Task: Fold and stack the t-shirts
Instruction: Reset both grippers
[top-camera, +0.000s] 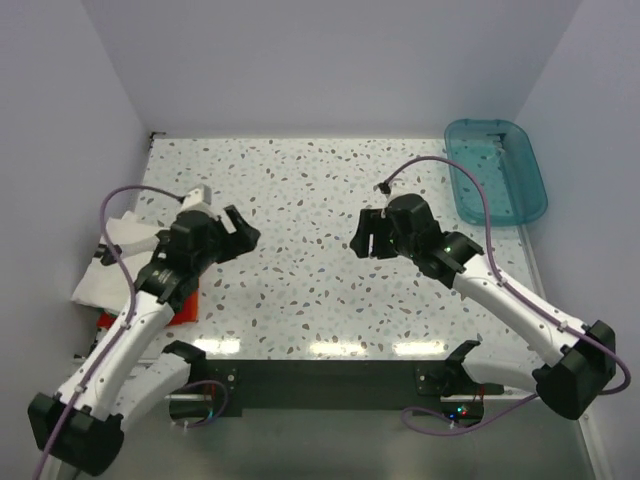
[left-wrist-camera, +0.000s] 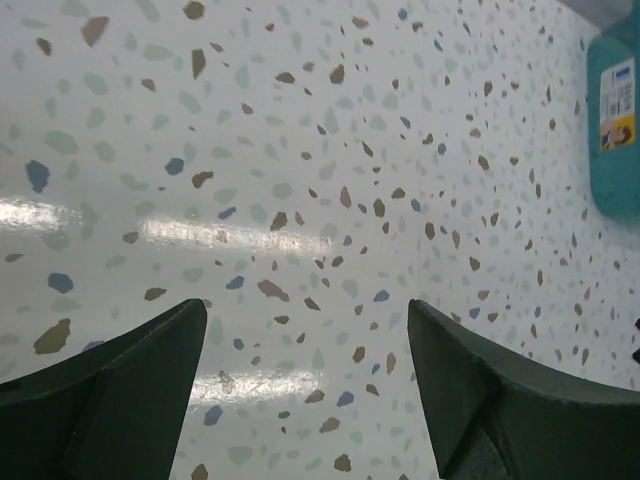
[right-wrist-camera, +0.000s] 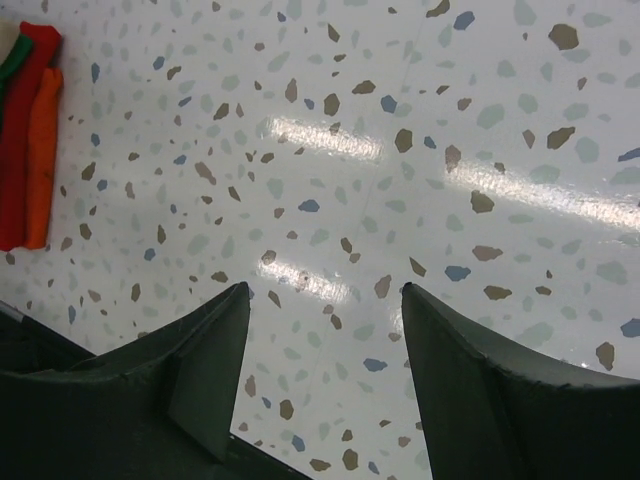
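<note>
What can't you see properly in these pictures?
1. Top view: left arm covers much of the white cloth shirt and folded red cloth shirt.
2. Right wrist view: left edge cuts off the red-and-green folded cloth.
3. Left wrist view: right edge cuts off the teal plastic bin; its label too small.

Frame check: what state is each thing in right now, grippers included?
Left gripper: open, empty, over bare table.
Right gripper: open, empty, over bare table.
White shirt: folded, lying at the left edge.
Red shirt: folded, at the left edge under the white one.
Bin: upright, nothing visible inside.
</note>
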